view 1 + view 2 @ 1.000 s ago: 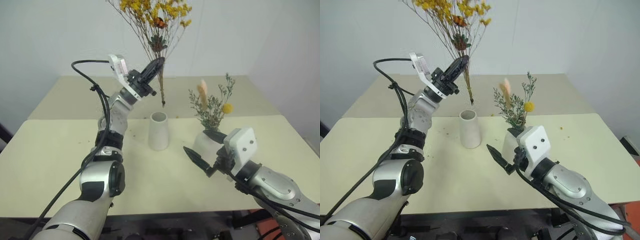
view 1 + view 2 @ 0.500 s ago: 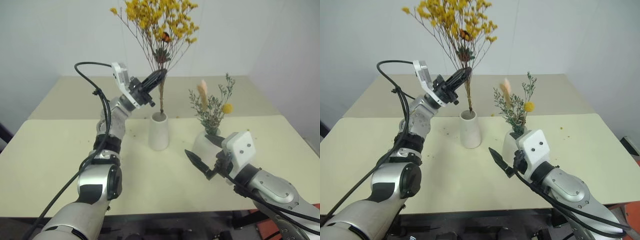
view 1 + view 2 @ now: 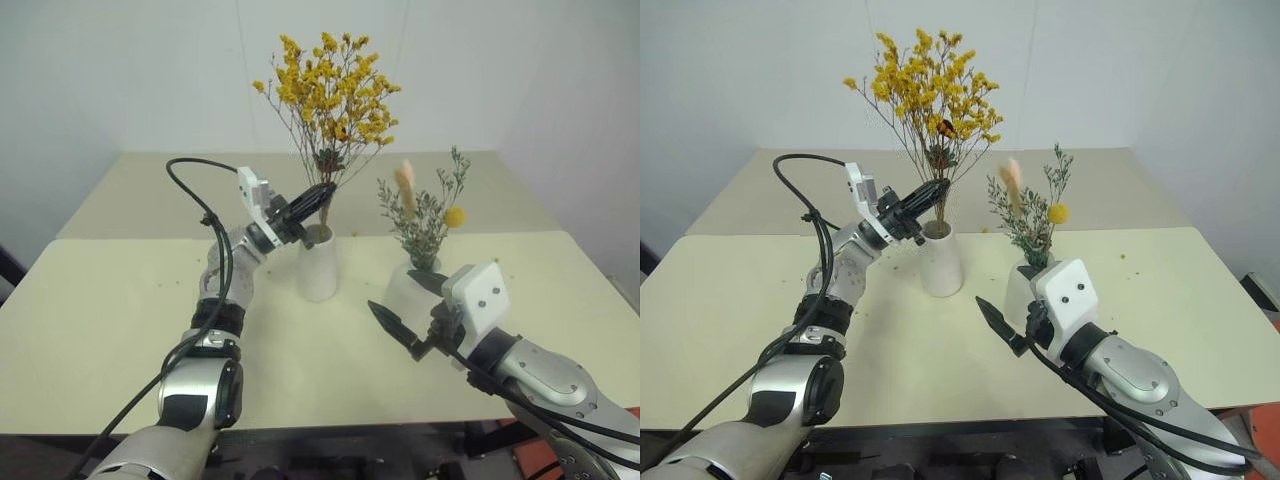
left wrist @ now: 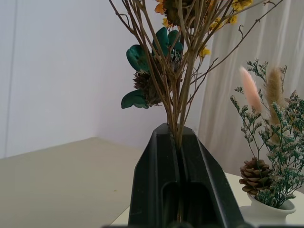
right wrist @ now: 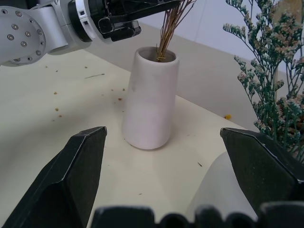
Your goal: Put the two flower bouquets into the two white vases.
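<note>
Pale cream tabletop (image 3: 120,300) under white walls. Left gripper (image 3: 318,194) has its jaws pinching the stems of the yellow-orange bouquet (image 3: 333,95), whose ends sit inside the taller cone vase (image 3: 318,263) directly at the jaws' 6 o'clock. Right gripper (image 3: 405,307), jaws spread wide and empty, hovers beside the squat vase (image 3: 1017,290), which holds the grey-green sprig bouquet (image 3: 425,213) at its 12 o'clock.

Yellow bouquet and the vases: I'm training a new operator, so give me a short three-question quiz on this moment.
1. True or false: the yellow bouquet has its stems inside the tall vase.
2. Which gripper is shut on those stems: A left, B right?
3. Fill in: the grey-green bouquet stands in the ____ vase.

Key: 1 true. 2 A, the left gripper; the right gripper has open jaws. 3 squat vase.
</note>
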Robot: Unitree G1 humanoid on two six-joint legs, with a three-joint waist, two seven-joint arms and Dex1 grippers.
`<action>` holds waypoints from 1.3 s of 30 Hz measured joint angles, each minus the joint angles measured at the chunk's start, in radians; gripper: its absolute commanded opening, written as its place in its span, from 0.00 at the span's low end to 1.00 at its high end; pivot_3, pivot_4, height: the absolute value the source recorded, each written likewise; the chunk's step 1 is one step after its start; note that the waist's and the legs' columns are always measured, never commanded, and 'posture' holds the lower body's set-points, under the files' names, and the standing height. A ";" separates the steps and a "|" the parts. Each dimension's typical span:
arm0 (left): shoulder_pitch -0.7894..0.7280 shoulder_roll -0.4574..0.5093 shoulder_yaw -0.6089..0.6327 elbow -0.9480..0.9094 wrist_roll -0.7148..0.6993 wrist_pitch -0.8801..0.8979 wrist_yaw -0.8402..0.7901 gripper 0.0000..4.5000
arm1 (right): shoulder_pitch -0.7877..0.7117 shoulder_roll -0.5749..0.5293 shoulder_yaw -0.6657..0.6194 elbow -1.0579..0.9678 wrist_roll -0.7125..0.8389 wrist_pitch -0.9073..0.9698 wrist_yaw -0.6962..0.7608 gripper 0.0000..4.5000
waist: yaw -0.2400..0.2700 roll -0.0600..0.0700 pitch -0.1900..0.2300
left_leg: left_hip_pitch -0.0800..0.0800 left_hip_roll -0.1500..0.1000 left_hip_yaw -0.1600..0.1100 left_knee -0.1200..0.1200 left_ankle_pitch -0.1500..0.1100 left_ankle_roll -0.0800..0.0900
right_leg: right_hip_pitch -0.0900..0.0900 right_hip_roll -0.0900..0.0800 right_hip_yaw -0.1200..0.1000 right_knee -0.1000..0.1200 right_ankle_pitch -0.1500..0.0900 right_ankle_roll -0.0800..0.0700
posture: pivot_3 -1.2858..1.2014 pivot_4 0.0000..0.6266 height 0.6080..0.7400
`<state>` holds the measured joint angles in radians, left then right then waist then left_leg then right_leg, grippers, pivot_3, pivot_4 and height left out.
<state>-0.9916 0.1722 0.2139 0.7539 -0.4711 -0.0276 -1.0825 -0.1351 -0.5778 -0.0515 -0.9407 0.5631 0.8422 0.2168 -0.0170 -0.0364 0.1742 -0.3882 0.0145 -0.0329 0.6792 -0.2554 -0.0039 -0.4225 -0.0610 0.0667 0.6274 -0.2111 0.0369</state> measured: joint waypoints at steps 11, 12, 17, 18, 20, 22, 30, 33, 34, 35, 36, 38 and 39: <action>0.092 0.002 -0.023 -0.040 0.021 -0.040 -0.011 0.00 | 0.001 0.000 0.000 0.000 0.000 0.000 0.000 1.00 | 0.000 0.000 0.000 | 0.000 0.000 0.000 0.000 0.000 0.000 | 0.000 0.000 0.000 0.000 0.000 0.000 | 0.52 0.24 1.00; 0.096 0.001 -0.024 -0.046 0.021 -0.041 -0.010 0.00 | 0.001 0.000 0.000 0.000 0.000 0.000 0.000 1.00 | 0.000 0.000 0.000 | 0.000 0.000 0.000 0.000 0.000 0.000 | 0.000 0.000 0.000 0.000 0.000 0.000 | 0.52 0.24 1.00; 0.107 -0.001 -0.022 -0.078 0.015 -0.043 -0.005 0.29 | 0.000 0.000 0.004 0.010 -0.001 0.000 0.006 1.00 | 0.000 0.000 0.000 | 0.000 0.000 0.000 0.000 0.000 0.000 | 0.000 0.000 0.000 0.000 0.000 0.000 | 0.52 0.24 1.00; 0.110 -0.001 -0.021 -0.095 0.011 -0.043 -0.009 0.36 | 0.000 0.000 0.006 0.011 -0.001 0.000 0.011 1.00 | -0.001 0.000 0.000 | 0.000 0.000 0.000 0.000 0.000 0.000 | 0.000 0.000 0.000 0.000 0.000 0.000 | 0.52 0.24 1.00; 0.120 0.002 -0.021 -0.128 0.003 -0.045 -0.013 0.50 | -0.001 -0.001 0.008 0.016 -0.003 0.000 0.020 1.00 | -0.001 0.000 0.000 | 0.000 0.000 0.000 0.000 0.000 0.000 | 0.000 0.000 0.000 0.000 0.000 0.000 | 0.52 0.24 1.00; 0.150 0.014 -0.023 -0.180 -0.003 -0.041 -0.024 0.65 | -0.002 -0.001 0.011 0.020 -0.010 0.000 0.023 1.00 | -0.003 0.000 0.000 | 0.001 0.000 0.000 0.000 0.000 0.000 | 0.000 0.000 0.000 0.000 0.000 0.000 | 0.52 0.24 1.00; 0.264 0.061 -0.039 -0.332 0.017 -0.010 0.045 0.99 | -0.004 0.005 0.025 0.033 -0.037 -0.004 0.038 1.00 | 0.000 0.000 0.000 | 0.001 0.000 0.000 0.000 0.000 0.000 | 0.000 0.000 0.000 0.001 0.000 0.000 | 0.52 0.24 1.00; 0.287 0.083 -0.039 -0.344 0.036 0.006 0.096 0.99 | -0.008 0.010 0.036 0.041 -0.042 -0.006 0.043 1.00 | 0.000 0.000 0.000 | 0.002 0.000 0.000 0.000 0.000 0.000 | 0.001 0.000 0.000 0.001 0.000 0.000 | 0.52 0.24 1.00; 0.296 0.095 -0.040 -0.353 0.035 0.015 0.093 0.99 | -0.009 0.010 0.037 0.044 -0.045 -0.007 0.045 1.00 | -0.001 0.000 0.000 | 0.002 0.000 0.000 0.000 0.000 0.000 | 0.001 0.000 0.000 0.001 0.000 0.000 | 0.52 0.24 1.00; 0.307 0.109 -0.043 -0.369 0.035 0.027 0.084 0.99 | -0.009 0.010 0.038 0.047 -0.050 -0.009 0.047 1.00 | -0.001 0.000 0.000 | 0.002 0.000 0.000 0.000 0.000 0.000 | 0.000 0.000 0.000 0.001 0.000 0.000 | 0.52 0.24 1.00; 0.320 0.126 -0.051 -0.386 0.036 0.034 0.072 0.99 | -0.010 0.010 0.039 0.050 -0.054 -0.011 0.050 1.00 | -0.002 0.000 0.000 | 0.001 0.000 0.000 0.000 0.000 0.000 | 0.000 0.000 0.000 0.001 0.000 0.000 | 0.52 0.24 1.00; 0.340 0.156 -0.072 -0.407 0.039 0.036 0.046 0.99 | -0.010 0.010 0.041 0.053 -0.069 -0.019 0.059 1.00 | -0.001 0.000 0.000 | 0.002 0.001 0.000 0.000 0.000 0.000 | 0.000 0.000 0.000 0.001 0.000 0.000 | 0.52 0.24 1.00; 0.344 0.163 -0.077 -0.416 0.039 0.041 0.044 0.99 | -0.010 0.010 0.041 0.056 -0.074 -0.024 0.062 1.00 | 0.000 0.000 0.000 | 0.002 0.001 0.000 0.000 0.000 0.000 | 0.000 0.000 0.000 0.001 0.000 0.000 | 0.52 0.24 1.00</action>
<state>-0.6480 0.3348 0.1367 0.3376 -0.4316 0.0133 -1.0389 -0.1456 -0.5681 -0.0102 -0.8847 0.4894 0.8180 0.2793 -0.0175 -0.0360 0.1740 -0.3866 0.0150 -0.0330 0.6792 -0.2554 -0.0039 -0.4222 -0.0609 0.0669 0.6285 -0.2111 0.0367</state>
